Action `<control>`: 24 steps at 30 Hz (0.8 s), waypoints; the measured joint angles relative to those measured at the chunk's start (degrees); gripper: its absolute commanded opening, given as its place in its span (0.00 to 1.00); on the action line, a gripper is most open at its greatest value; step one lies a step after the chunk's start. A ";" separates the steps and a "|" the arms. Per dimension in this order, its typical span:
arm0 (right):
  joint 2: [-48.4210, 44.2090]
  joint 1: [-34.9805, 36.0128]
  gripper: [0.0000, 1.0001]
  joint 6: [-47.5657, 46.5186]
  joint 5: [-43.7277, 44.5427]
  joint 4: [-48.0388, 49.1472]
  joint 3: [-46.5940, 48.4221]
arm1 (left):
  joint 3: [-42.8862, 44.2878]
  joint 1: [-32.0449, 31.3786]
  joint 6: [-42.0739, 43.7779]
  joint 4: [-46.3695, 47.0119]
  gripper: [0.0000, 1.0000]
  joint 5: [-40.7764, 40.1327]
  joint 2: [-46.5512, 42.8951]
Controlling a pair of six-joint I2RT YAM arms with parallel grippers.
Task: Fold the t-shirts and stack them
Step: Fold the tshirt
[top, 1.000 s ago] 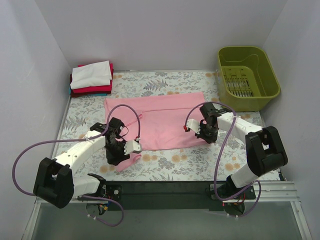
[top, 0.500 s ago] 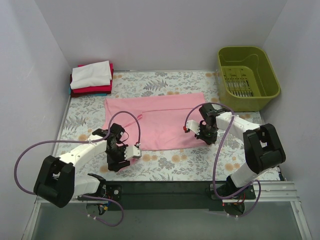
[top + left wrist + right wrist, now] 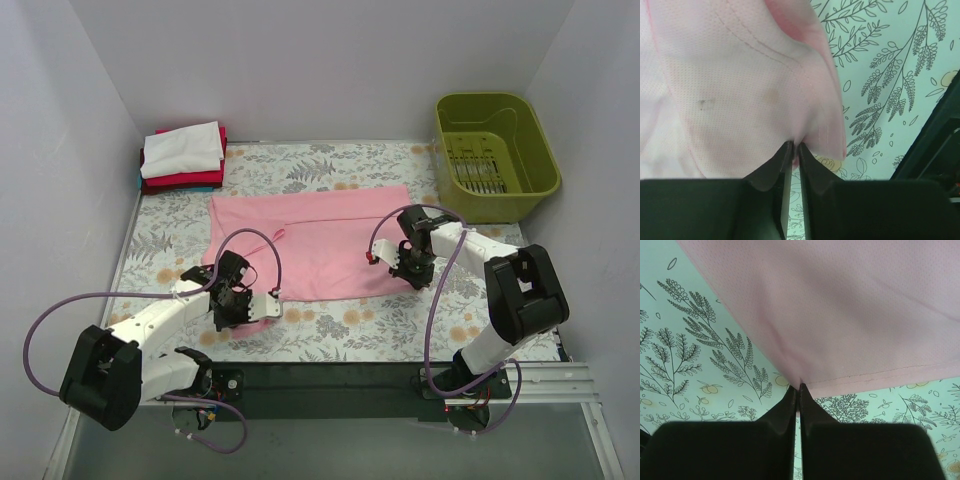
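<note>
The light pink t-shirt [image 3: 310, 238] lies spread on the floral table cloth in the middle of the top view. My left gripper [image 3: 240, 305] is shut on its near-left corner; the left wrist view shows pink cloth [image 3: 740, 85] pinched between the black fingers [image 3: 770, 172]. My right gripper [image 3: 412, 268] is shut on its near-right corner; the right wrist view shows the pink hem [image 3: 865, 330] nipped at the fingertips [image 3: 790, 402]. A folded stack [image 3: 183, 157] of white, red and teal shirts lies at the back left.
An olive green plastic basket [image 3: 497, 155] stands at the back right, close to the right arm. White walls enclose the table on three sides. A black rail [image 3: 330, 378] runs along the near edge by the arm bases.
My left gripper has come down and closed on the shirt's near-left flap, and the pink piece still lies toward the near edge at the gripper. The right gripper has barely shifted.
</note>
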 measured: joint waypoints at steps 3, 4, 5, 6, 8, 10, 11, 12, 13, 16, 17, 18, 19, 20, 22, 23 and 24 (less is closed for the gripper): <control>0.00 0.00 0.01 0.24 0.00 -0.24 0.13 | -0.04 0.02 0.11 0.74 0.00 -0.55 0.04; 0.04 0.00 0.01 0.31 0.00 -0.33 0.22 | -0.02 0.02 0.07 0.76 0.00 -0.57 0.04; 0.11 0.00 0.01 0.42 0.00 -0.42 0.33 | 0.00 0.00 0.09 0.76 0.00 -0.59 0.04; 0.20 0.00 0.01 0.48 0.00 -0.46 0.42 | 0.09 0.02 0.09 0.72 0.00 -0.57 0.02; 0.26 0.00 0.01 0.61 0.02 -0.59 0.59 | 0.61 0.02 0.11 0.39 0.00 -0.55 -0.07; 0.26 0.00 0.01 0.66 0.02 -0.76 0.81 | 1.49 0.02 -0.07 -1.16 0.00 -0.31 0.37; 0.26 0.00 0.01 0.66 0.02 -0.87 0.96 | 2.05 0.02 -0.17 -2.49 0.00 -0.04 0.83; 0.24 0.00 0.01 0.66 0.02 -1.03 1.09 | 2.64 0.02 -0.28 -3.82 0.00 0.22 1.07; 0.07 0.00 0.01 0.63 0.02 -1.18 1.14 | 3.96 0.02 -0.55 -6.23 0.00 0.68 1.22; -1.16 -0.09 0.01 0.48 0.07 -2.47 1.14 | 9.68 0.02 -1.36 -11.78 0.00 2.03 0.90; -1.92 -0.20 0.01 0.35 0.07 -2.99 1.14 | 11.32 0.02 -1.64 -13.03 0.00 2.25 0.74; -2.73 -0.44 0.01 0.11 0.04 -3.52 1.11 | 13.07 0.04 -1.84 -14.19 0.00 2.45 0.50; -3.56 -0.74 0.01 -0.15 0.04 -4.00 1.11 | 14.53 0.09 -1.90 -15.23 0.00 2.58 0.15; -4.42 -1.18 0.01 -0.50 0.04 -4.48 1.11 | 15.74 0.17 -1.95 -16.24 0.00 2.71 -0.11; -5.64 -2.14 0.01 -1.05 0.07 -5.27 1.11 | 17.16 0.55 -1.99 -17.40 0.00 2.86 -0.24; -5.86 -2.60 0.01 -1.25 0.07 -5.53 1.11 | 18.05 0.92 -1.99 -18.43 0.00 3.13 0.26; -5.81 -3.04 0.01 -1.49 0.07 -5.75 1.16 | 19.12 1.33 -1.99 -18.97 0.00 3.32 1.16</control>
